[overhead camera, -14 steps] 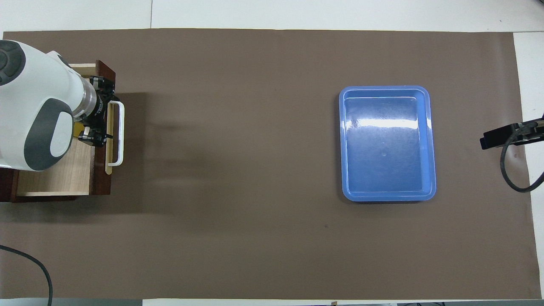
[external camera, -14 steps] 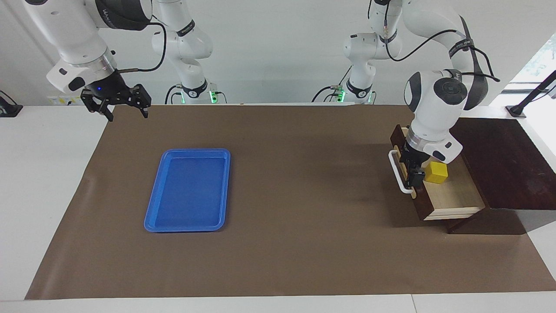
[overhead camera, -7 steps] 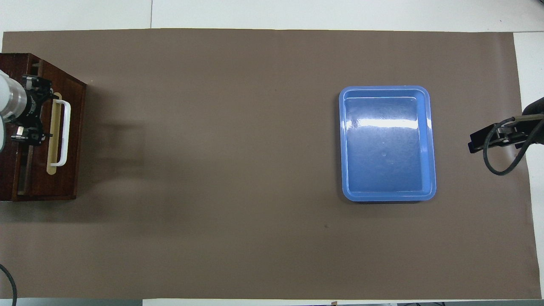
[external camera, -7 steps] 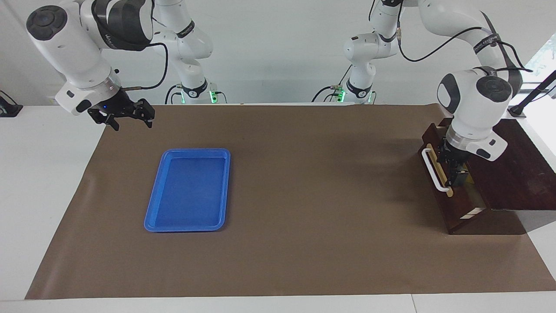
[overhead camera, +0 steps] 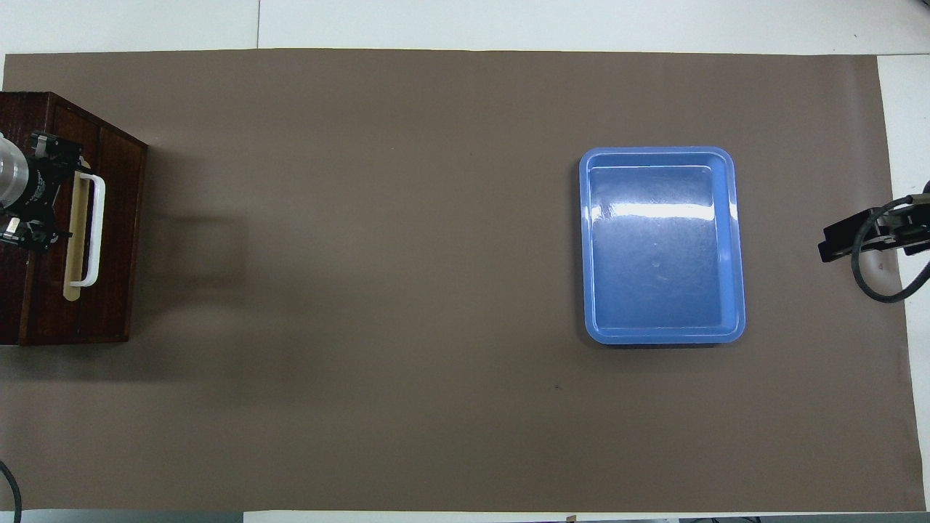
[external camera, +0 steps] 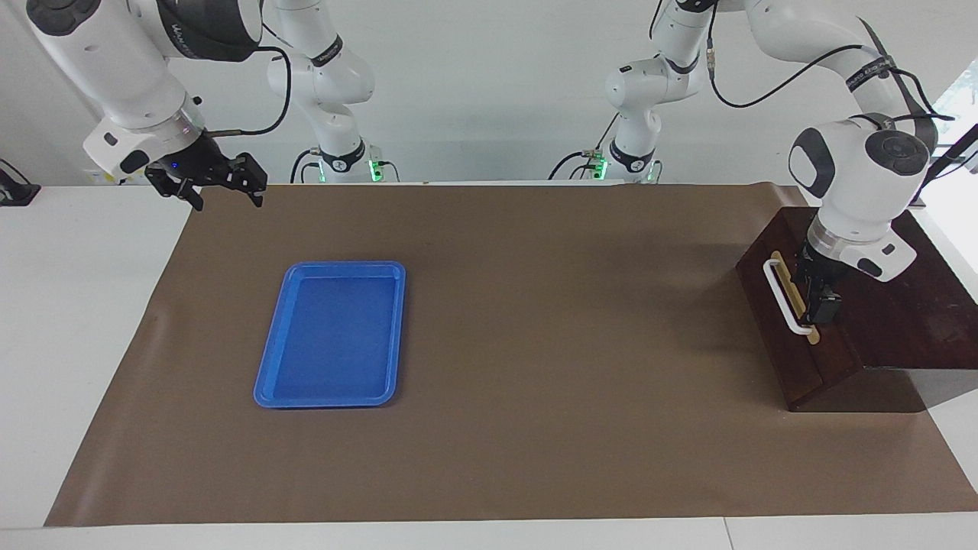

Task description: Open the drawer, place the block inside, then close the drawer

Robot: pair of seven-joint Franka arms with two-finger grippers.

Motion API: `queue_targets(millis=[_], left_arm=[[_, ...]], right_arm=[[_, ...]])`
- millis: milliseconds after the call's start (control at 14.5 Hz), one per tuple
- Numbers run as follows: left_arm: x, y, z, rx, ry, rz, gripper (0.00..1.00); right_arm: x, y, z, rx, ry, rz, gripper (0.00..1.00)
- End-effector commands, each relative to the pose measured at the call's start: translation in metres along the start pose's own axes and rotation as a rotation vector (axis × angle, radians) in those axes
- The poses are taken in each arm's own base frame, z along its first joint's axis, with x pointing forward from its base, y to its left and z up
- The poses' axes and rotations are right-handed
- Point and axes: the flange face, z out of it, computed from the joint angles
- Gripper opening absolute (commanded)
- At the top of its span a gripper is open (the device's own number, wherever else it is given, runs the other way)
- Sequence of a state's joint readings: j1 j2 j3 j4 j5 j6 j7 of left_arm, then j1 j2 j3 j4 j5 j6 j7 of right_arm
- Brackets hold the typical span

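The drawer [external camera: 770, 330] of the dark brown box [external camera: 909, 305] is shut, its front flush with the box at the left arm's end of the table. Its white bar handle [external camera: 788, 299] lies across the front over a tan strip. My left gripper [external camera: 819, 294] is open, its fingers spread along the top edge of the drawer front, right beside the handle and holding nothing. From overhead, the left gripper [overhead camera: 40, 190] sits over the box next to the handle [overhead camera: 94, 229]. The block is hidden. My right gripper [external camera: 225, 200] waits open and empty over the middle of the mat's edge at the right arm's end.
A blue tray [external camera: 336, 265] lies on the brown mat [external camera: 535, 344] toward the right arm's end, with nothing in it. In the overhead view the tray [overhead camera: 657, 151] is well apart from the box [overhead camera: 116, 305].
The drawer slid from well open to fully shut, my left gripper moving back with its front. The yellow block in it went out of sight. My right gripper dipped and rose slightly.
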State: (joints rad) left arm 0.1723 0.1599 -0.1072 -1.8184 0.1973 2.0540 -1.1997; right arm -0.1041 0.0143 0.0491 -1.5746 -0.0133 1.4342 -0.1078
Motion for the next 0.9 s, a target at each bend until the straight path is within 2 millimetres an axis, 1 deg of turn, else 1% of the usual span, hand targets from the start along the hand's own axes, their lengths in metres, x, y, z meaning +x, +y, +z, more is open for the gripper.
queue_targets(millis=[0,69,207,276,345,414,483,552,621,690,759,828], left_arm=[[-0.019,-0.007,-0.036,0.032,-0.038,0.239,1.0],[-0.032,-0.009,-0.057,0.027,-0.064,0.357,1.0],[-0.051,-0.02,-0.098,-0.01,-0.112,0.505,1.0],[-0.068,-0.02,-0.111,0.016,-0.141,0.626,1.0],[-0.09,-0.018,-0.119,0.045,-0.177,0.78,1.0],[-0.096,-0.018,-0.124,0.062,-0.203,0.883,1.0],[-0.1,-0.016,-0.127,0.05,-0.233,0.943,1.0],[-0.105,-0.013,-0.132,0.019,-0.267,0.956,1.0],[-0.106,-0.014,-0.13,0.011,-0.306,0.951,1.0],[-0.104,-0.015,-0.134,-0.014,-0.317,0.942,1.0],[-0.108,-0.014,-0.133,-0.009,-0.314,0.959,1.0],[-0.108,-0.015,-0.135,-0.012,-0.321,0.999,1.0]], right_arm=[[0.0,0.004,0.001,-0.018,0.007,0.017,1.0],[0.001,0.006,0.0,-0.017,0.01,0.017,1.0],[0.002,0.008,0.0,-0.016,0.007,0.018,1.0],[0.002,0.007,-0.002,-0.017,0.01,0.015,1.0],[0.0,0.008,-0.003,-0.018,0.011,0.017,1.0],[-0.001,0.007,-0.004,-0.019,0.013,0.019,1.0],[-0.001,0.006,-0.004,-0.019,0.015,0.014,1.0],[-0.001,0.006,-0.004,-0.02,0.01,0.016,1.0],[-0.001,0.005,-0.005,-0.023,0.013,0.013,1.0],[-0.001,0.005,-0.004,-0.024,0.013,0.013,1.0],[-0.001,0.005,-0.005,-0.024,0.014,0.01,1.0],[0.0,0.003,-0.004,-0.025,0.016,0.007,1.0]])
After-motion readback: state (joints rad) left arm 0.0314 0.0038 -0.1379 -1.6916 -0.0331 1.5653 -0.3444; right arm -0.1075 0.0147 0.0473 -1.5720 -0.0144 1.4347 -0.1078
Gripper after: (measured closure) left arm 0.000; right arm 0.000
